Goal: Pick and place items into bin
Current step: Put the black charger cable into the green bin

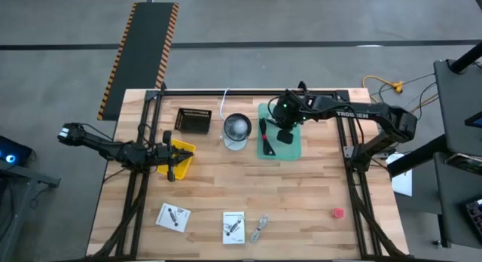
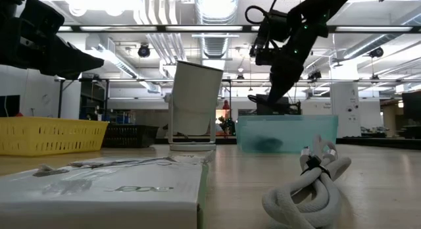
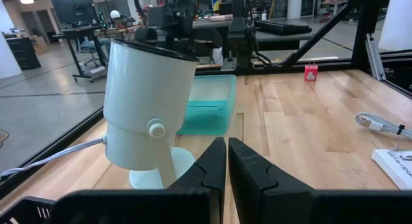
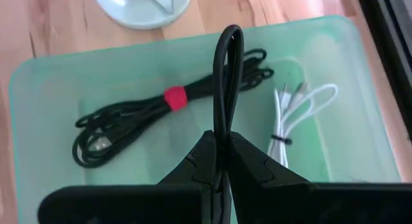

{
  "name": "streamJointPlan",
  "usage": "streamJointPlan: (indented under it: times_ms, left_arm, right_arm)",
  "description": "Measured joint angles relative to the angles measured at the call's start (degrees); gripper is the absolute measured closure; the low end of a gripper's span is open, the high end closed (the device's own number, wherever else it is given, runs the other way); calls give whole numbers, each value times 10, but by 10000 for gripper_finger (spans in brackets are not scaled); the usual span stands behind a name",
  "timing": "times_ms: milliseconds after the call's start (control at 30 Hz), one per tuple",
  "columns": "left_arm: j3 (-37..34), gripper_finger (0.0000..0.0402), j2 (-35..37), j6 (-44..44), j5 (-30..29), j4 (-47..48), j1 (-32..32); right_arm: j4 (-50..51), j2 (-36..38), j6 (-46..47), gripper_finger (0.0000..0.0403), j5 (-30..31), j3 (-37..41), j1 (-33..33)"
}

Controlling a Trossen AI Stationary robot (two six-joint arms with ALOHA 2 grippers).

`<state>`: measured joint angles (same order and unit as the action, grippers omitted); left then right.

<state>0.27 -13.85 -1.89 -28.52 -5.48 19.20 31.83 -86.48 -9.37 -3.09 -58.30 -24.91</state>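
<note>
Green, translucent and shallow, the one bin (image 1: 280, 150) lies at the far middle of the wooden table (image 1: 301, 198) and serves here as the landmark. Inside it lie two bundled cables: one black coiled cable with a red tie (image 4: 161, 107) and one thin white cable (image 4: 291, 118).

Right above the bin hangs the right gripper (image 4: 221, 141), its two fingers pressed together on one dark looped cable (image 4: 227, 76) that stands up from between them over the bin's middle.

Just beside the bin, on its left in the high view, stands one white round appliance (image 1: 236, 131), and farther left again one dark mesh basket (image 1: 193, 120). One yellow basket (image 1: 179, 158) sits well to the left of the bin and nearer the front; the left gripper (image 3: 226, 161) hangs over it, fingers closed together and empty.

Well in front of the bin, along the table's near edge, lie two white printed cards: one card (image 1: 173, 217) to the left and a second card (image 1: 233, 227) closer to the middle. Just beside the second card lies one grey-white coiled cable (image 1: 260, 227). One pink-red lump (image 1: 338, 213) rests near the front right, well apart from the bin.
</note>
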Motion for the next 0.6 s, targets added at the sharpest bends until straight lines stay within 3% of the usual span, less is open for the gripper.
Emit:
streamJointPlan:
  times_ms: [600]
  left_arm:
    - [0,400,0,0,0,0,0]
  right_arm:
    - [-57,-26,66,390,-18,15,-1]
